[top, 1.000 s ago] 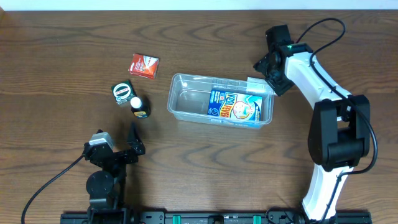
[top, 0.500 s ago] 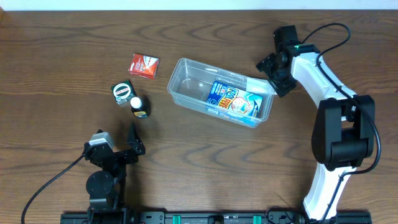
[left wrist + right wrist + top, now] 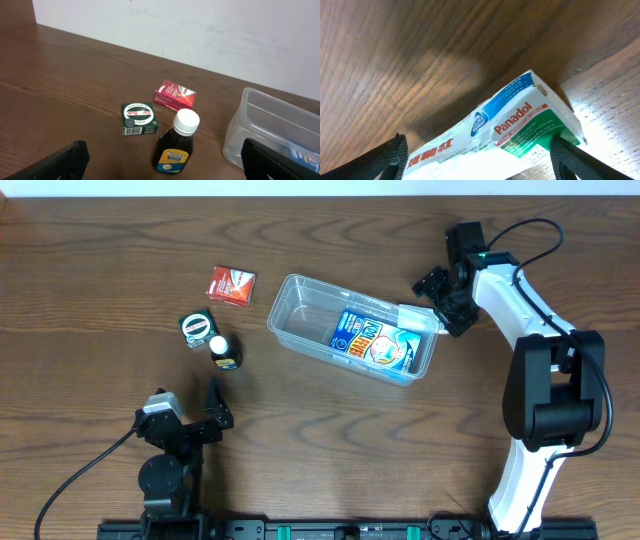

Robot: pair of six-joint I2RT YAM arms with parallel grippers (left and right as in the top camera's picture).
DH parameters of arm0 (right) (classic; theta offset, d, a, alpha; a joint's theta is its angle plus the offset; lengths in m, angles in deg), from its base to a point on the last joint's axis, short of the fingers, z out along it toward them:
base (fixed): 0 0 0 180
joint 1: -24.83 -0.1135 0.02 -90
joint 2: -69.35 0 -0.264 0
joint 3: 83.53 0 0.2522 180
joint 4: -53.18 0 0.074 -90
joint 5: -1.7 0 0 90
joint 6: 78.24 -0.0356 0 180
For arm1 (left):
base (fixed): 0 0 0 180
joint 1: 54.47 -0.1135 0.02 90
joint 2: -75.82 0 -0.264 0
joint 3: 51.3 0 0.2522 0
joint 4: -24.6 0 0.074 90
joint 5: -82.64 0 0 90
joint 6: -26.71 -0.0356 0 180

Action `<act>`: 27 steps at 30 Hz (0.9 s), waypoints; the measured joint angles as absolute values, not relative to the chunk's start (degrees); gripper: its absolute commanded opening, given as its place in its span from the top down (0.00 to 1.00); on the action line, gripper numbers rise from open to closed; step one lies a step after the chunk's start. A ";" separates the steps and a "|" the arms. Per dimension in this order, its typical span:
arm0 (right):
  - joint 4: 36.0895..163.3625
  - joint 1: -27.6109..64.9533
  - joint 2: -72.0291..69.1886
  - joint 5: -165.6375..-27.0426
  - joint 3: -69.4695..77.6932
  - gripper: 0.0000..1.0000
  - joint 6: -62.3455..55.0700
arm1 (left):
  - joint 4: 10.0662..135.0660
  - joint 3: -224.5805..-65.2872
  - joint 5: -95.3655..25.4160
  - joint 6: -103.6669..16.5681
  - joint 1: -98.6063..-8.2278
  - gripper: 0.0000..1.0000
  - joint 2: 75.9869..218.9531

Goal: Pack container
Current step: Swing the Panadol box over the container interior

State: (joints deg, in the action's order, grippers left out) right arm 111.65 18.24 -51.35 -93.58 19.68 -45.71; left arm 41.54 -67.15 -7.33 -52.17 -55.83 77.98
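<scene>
The clear plastic container (image 3: 303, 320) lies skewed at mid-table with a blue-and-white carton (image 3: 374, 340) inside; its left end shows in the left wrist view (image 3: 260, 117). My right gripper (image 3: 441, 298) is at the container's far right corner, open around a white, green and blue Panadol box (image 3: 414, 315) that rests over the rim. In the right wrist view the Panadol box (image 3: 520, 117) spans the gap between my right gripper's fingers (image 3: 475, 160). My left gripper (image 3: 192, 427) is open and empty near the front edge, its fingers (image 3: 167, 165) wide apart.
A red box (image 3: 231, 284) (image 3: 174, 94), a green Zam-Buk box (image 3: 198, 328) (image 3: 138, 118) and a dark Woods bottle with a white cap (image 3: 226, 352) (image 3: 176, 142) sit left of the container. A white wall runs behind the table.
The container has turned clockwise, its left end swinging toward the back. My right gripper has stayed nearly in place with the Panadol box. The left arm has not moved.
</scene>
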 measured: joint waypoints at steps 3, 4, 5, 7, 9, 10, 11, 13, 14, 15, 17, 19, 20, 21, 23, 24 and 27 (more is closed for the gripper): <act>111.87 18.29 -51.37 -94.97 19.68 0.10 -45.60 | 41.54 -67.15 -7.33 -52.17 -55.83 0.02 77.98; 112.02 18.59 -51.40 -95.61 19.68 0.10 -45.54 | 41.54 -67.15 -7.33 -52.17 -55.83 0.02 77.98; 112.15 18.75 -51.44 -96.31 19.68 0.10 -45.49 | 41.54 -67.15 -7.33 -52.17 -55.83 0.02 77.98; 112.57 19.38 -51.53 -97.49 19.68 0.12 -45.47 | 41.54 -67.15 -7.33 -52.17 -55.83 0.02 77.98; 112.92 19.77 -51.64 -97.99 19.68 0.17 -45.47 | 41.54 -67.15 -7.33 -52.17 -55.83 0.02 77.98; 112.96 19.86 -51.68 -98.12 19.68 0.20 -45.38 | 41.54 -67.17 -7.33 -52.17 -55.83 0.02 77.98; 112.96 19.88 -51.77 -98.12 19.68 0.23 -45.32 | 41.54 -67.15 -7.33 -52.17 -55.83 0.02 77.98; 112.96 19.88 -51.92 -97.66 19.68 0.28 -45.06 | 41.54 -67.15 -7.33 -52.17 -55.81 0.02 77.98; 112.92 19.88 -52.10 -97.31 19.68 0.31 -44.93 | 41.54 -67.15 -7.33 -52.17 -55.83 0.02 77.98; 112.96 19.91 -52.25 -96.90 19.68 0.34 -44.88 | 41.54 -67.17 -7.33 -52.17 -55.83 0.02 77.98; 112.76 20.02 -52.55 -95.89 19.68 0.39 -44.47 | 41.54 -67.15 -7.33 -52.17 -55.83 0.02 77.98; 112.76 20.12 -52.62 -94.82 19.68 0.41 -43.94 | 41.52 -67.15 -7.33 -52.17 -55.83 0.02 77.98; 112.79 20.34 -52.64 -94.30 19.68 0.43 -43.22 | 41.54 -67.17 -7.33 -52.17 -55.83 0.02 77.98; 112.76 20.54 -52.64 -94.03 19.68 0.46 -42.67 | 41.54 -67.17 -7.33 -52.17 -55.83 0.02 77.98; 112.74 21.20 -52.64 -93.51 19.68 0.51 -41.19 | 41.54 -67.15 -7.33 -52.17 -55.83 0.02 77.98; 112.72 21.72 -52.64 -93.29 19.68 0.55 -40.25 | 41.54 -67.15 -7.33 -52.17 -55.81 0.02 77.98; 112.50 23.16 -52.64 -92.92 19.68 0.68 -37.58 | 41.54 -67.15 -7.33 -52.17 -55.83 0.02 77.98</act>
State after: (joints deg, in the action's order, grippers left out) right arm 112.50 23.16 -52.64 -92.92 19.68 -37.58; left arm 41.54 -67.15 -7.33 -52.17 -55.83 77.98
